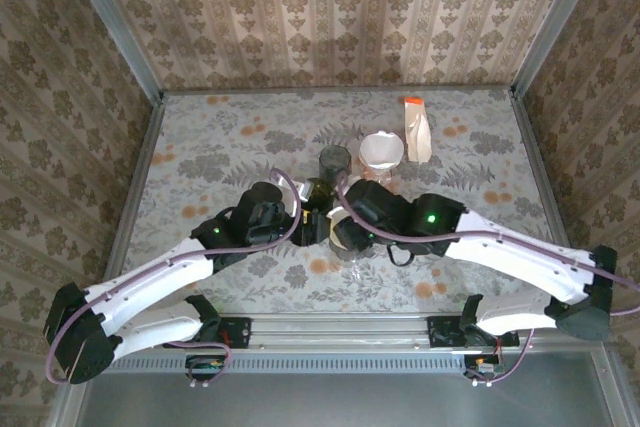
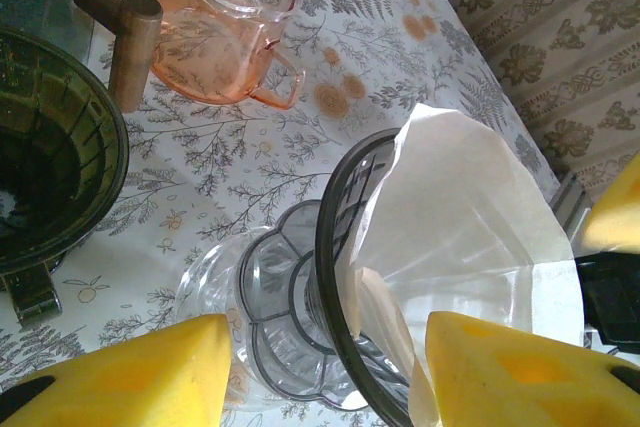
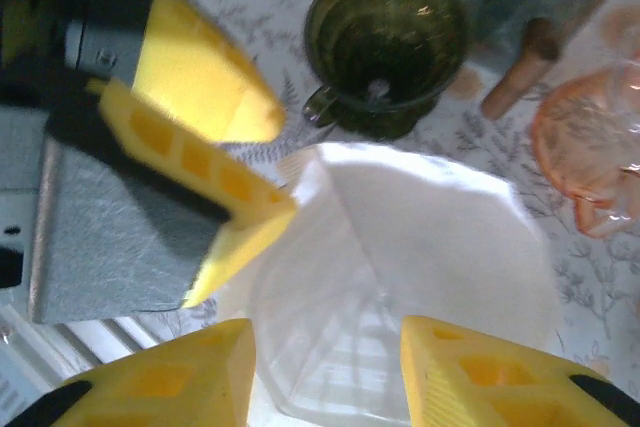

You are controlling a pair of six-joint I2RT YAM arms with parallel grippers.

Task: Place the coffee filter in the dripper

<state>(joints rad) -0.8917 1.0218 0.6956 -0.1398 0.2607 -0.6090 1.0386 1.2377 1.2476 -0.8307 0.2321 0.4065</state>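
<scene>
Floral-patterned tabletop (image 1: 200,137). White paper cone filter (image 2: 470,217) seated in clear ribbed dripper (image 2: 270,317), lower centre. Right gripper (image 3: 328,332) spread open above; left gripper (image 2: 328,337) straddling dripper, grip indeterminate.

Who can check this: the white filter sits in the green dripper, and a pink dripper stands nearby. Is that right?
No. The filter sits in the clear dripper, not the green dripper, which holds none; the left wrist view shows it. The pink thing nearby is a glass jug, not a dripper.

filter (image 2: 470,217): white paper cone, partly inside dripper | dripper (image 2: 290,317): clear, dark-rimmed, tilted
</scene>
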